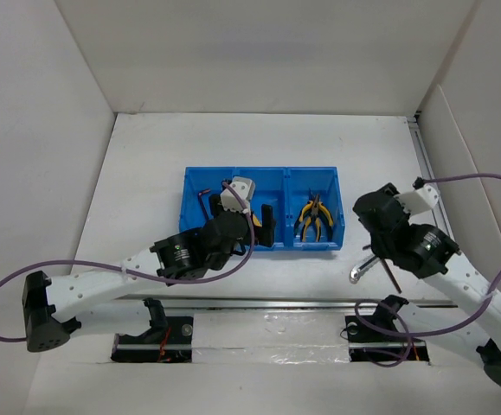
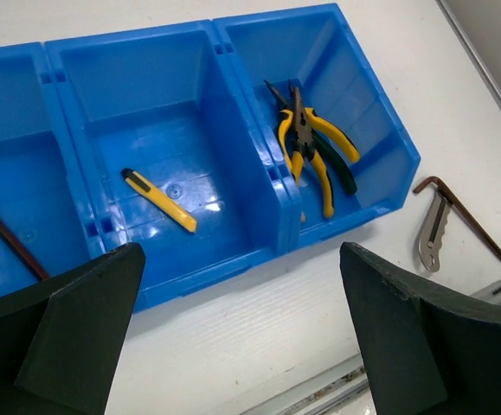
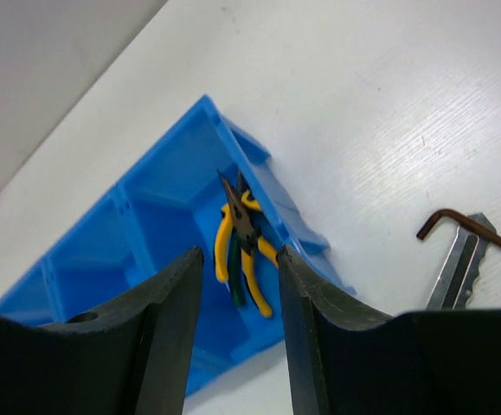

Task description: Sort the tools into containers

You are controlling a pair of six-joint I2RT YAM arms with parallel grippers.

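Observation:
The blue three-compartment tray (image 1: pixel 263 183) lies mid-table. Yellow-handled and green-handled pliers (image 2: pixel 311 151) lie in its right compartment, also in the right wrist view (image 3: pixel 243 251). A yellow-and-black stick tool (image 2: pixel 157 200) lies in the middle compartment. A dark hex key (image 2: pixel 8 238) lies in the left one. Another hex key (image 2: pixel 462 207) and a silver metal piece (image 2: pixel 432 233) lie on the table right of the tray. My left gripper (image 2: pixel 241 346) is open and empty above the tray's near edge. My right gripper (image 3: pixel 240 259) is open and empty, above the table beside the tray's right end.
White walls enclose the table on three sides. A metal rail (image 1: pixel 267 303) runs along the near edge by the arm bases. Purple cables (image 1: pixel 458 181) loop from both arms. The loose hex key (image 1: pixel 391 270) and silver piece (image 1: pixel 361 270) lie under the right arm.

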